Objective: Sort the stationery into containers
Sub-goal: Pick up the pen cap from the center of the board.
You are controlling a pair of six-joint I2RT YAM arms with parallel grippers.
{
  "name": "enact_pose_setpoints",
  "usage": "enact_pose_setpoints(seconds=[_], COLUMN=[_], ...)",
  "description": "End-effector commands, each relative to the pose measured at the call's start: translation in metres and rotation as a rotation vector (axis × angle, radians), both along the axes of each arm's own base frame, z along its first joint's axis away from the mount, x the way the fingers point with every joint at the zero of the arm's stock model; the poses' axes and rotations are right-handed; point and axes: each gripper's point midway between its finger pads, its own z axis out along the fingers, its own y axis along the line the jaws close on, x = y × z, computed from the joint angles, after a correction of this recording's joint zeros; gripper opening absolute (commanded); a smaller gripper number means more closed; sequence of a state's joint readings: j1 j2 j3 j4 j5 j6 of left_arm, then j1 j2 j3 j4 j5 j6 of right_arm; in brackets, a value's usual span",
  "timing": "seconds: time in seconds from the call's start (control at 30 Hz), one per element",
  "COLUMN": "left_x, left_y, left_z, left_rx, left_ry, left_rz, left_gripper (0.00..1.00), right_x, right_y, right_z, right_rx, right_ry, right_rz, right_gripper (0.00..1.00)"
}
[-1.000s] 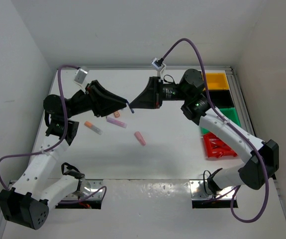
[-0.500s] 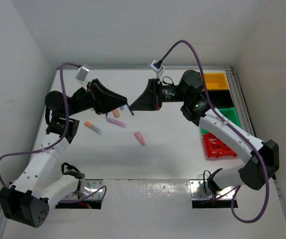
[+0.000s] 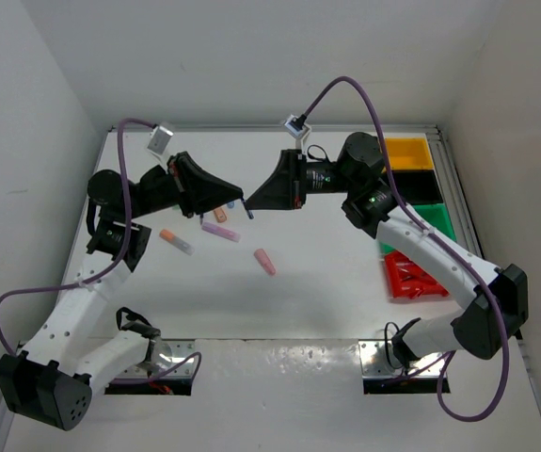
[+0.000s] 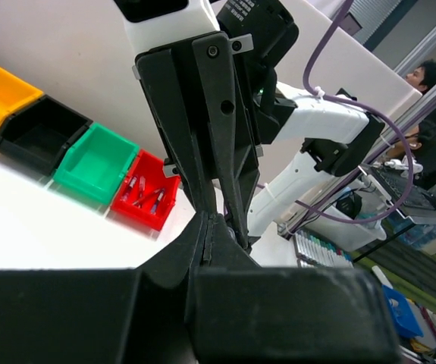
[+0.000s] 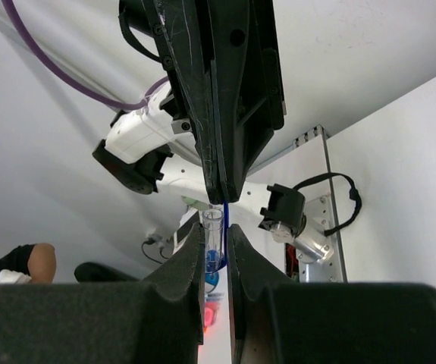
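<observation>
My left gripper [image 3: 238,199] and right gripper [image 3: 250,200] meet tip to tip in the air above the middle back of the table. A blue pen [image 3: 249,210] with a clear cap [image 5: 213,235] sits between them. In the right wrist view the right gripper [image 5: 216,231] is shut on the pen's capped end. The pen's thin blue part runs up into the shut fingertips of the left gripper [image 5: 224,193]. In the left wrist view the left gripper [image 4: 210,221] is shut, and the pen is hidden there. The yellow [image 3: 409,153], black [image 3: 417,185], green [image 3: 437,222] and red [image 3: 409,278] bins stand in a row at the right.
On the table below the grippers lie an orange marker [image 3: 220,216], a lilac marker [image 3: 220,231], an orange-and-lilac marker [image 3: 177,242] and a pink marker [image 3: 265,262]. The red bin [image 4: 145,199] holds several red pens. White walls close in the left, back and right.
The left arm's wrist has barely moved. Both grippers stay together around the blue pen. The markers on the table have not moved.
</observation>
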State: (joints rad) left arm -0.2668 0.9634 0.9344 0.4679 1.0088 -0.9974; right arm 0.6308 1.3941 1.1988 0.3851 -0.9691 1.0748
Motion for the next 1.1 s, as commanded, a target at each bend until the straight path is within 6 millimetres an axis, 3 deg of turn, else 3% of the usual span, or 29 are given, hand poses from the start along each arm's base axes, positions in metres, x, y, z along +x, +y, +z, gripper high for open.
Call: enact_pose_setpoints(seconds=[0.0,0.07,0.1,0.17,0.33,0.4,0.47,0.5,0.63,0.83,1.07], left_x=[-0.003,-0.001,0.001,0.008,0.024,0.038,0.053,0.055,0.066,0.085,0.085], left_y=[-0.001,0.0,0.0,0.002,0.008,0.012,0.019,0.022,0.029,0.039,0.039], left_z=[0.013,0.014,0.014,0.011,0.009,0.005,-0.011,-0.009,-0.025,-0.058,-0.06], left_rx=[-0.002,0.001,0.004,0.025,0.046,0.063,0.109,0.109,0.147,0.191,0.183], left_ry=[-0.049,-0.045,-0.041,-0.023,0.009,0.055,0.144,0.144,0.22,0.421,0.441], left_rz=[0.004,0.011,0.021,0.054,0.152,0.24,0.335,0.36,0.479,0.639,0.671], left_gripper=[0.0,0.0,0.0,0.0,0.0,0.0,0.0,0.0,0.0,0.0,0.0], right_x=[-0.005,-0.005,-0.003,0.001,0.022,0.034,0.047,0.061,0.08,0.069,0.072], right_y=[-0.001,-0.001,-0.002,-0.005,-0.021,-0.029,-0.034,-0.041,-0.051,-0.03,-0.009], right_z=[0.013,0.012,0.01,0.008,0.002,-0.016,-0.014,-0.025,-0.024,-0.031,-0.044], right_rx=[0.036,0.03,0.026,0.012,-0.055,-0.156,-0.228,-0.311,-0.413,-0.466,-0.51], right_ry=[-0.061,-0.055,-0.055,-0.053,-0.13,-0.207,-0.305,-0.359,-0.469,-0.601,-0.618], right_rz=[0.005,0.006,0.001,-0.011,-0.113,-0.195,-0.29,-0.372,-0.511,-0.48,-0.458], right_gripper=[0.05,0.23,0.44,0.58,0.62,0.62,0.62,0.6,0.58,0.57,0.59])
